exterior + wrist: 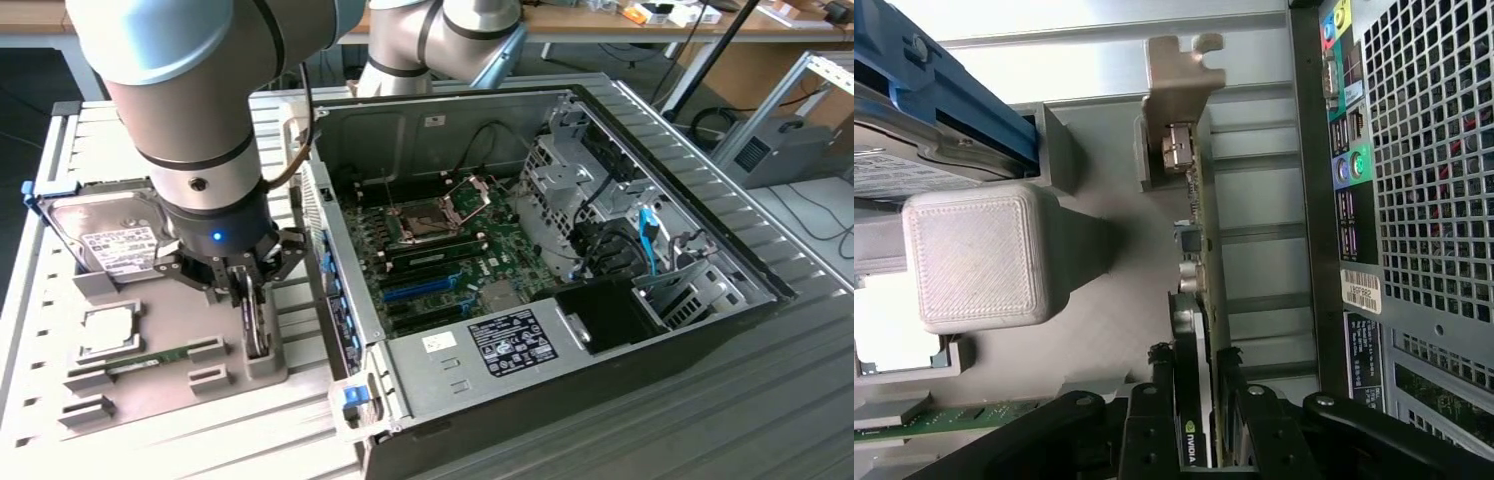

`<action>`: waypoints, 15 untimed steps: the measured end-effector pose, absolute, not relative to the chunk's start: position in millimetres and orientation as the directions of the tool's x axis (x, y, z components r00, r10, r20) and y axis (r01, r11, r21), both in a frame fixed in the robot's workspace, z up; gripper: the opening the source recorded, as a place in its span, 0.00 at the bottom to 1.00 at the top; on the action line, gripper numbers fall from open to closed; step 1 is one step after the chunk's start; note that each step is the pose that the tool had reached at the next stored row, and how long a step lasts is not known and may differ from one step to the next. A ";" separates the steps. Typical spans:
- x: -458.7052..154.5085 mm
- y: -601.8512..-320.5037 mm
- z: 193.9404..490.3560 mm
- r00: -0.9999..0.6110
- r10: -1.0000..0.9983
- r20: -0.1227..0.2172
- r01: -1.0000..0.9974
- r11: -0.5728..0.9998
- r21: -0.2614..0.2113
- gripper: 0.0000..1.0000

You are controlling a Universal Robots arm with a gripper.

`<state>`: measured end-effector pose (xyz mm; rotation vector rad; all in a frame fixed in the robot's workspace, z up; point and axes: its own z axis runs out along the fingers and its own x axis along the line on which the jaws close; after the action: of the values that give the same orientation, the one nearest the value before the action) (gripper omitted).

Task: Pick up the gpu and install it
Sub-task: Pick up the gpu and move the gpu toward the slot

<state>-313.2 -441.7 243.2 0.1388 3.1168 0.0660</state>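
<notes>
gpu: stands on its long edge in a slot of the grey tray, just outside the computer case, on the exterior view's left. The wrist view shows a black face with a maker's logo and a green board edge behind it.
bracket: silvery metal with a hooked tab at its tip. It sits at the end of the card away from the gripper, and ports run along the card's edge just below it.
arm: thick grey barrel coming down almost vertical over the tray, wrist pointing straight down. A small blue light is lit just above the gripper.
gripper: black linkage set astride the card's upper edge, toward the end without the bracket.
jaws: drawn in narrow, with one finger against each face of the card (no gap that I can make out on either side). The card is clamped between them, and its lower edge sits in the tray slot.
tray, other items: hard drive with a white label, leaning in its cradle at the back. A square processor chip lies flat. A green memory stick lies on its rests near the front.
case: lies on its side with the panel off, its perforated rear wall just beside the card. The motherboard faces up, with blue slots toward the tray side.
table: ribbed metal top, carrying both tray and case.
</notes>
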 end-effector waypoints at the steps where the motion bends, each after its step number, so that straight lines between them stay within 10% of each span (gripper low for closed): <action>1: -313.2 -441.7 243.2 -0.996 0.089 -0.019 0.088 0.995 0.043 0.28; 15: -313.2 -441.7 243.1 -0.999 0.045 -0.019 0.044 0.998 0.043 0.28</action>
<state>-313.2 -441.7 243.1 0.0699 3.1200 0.0668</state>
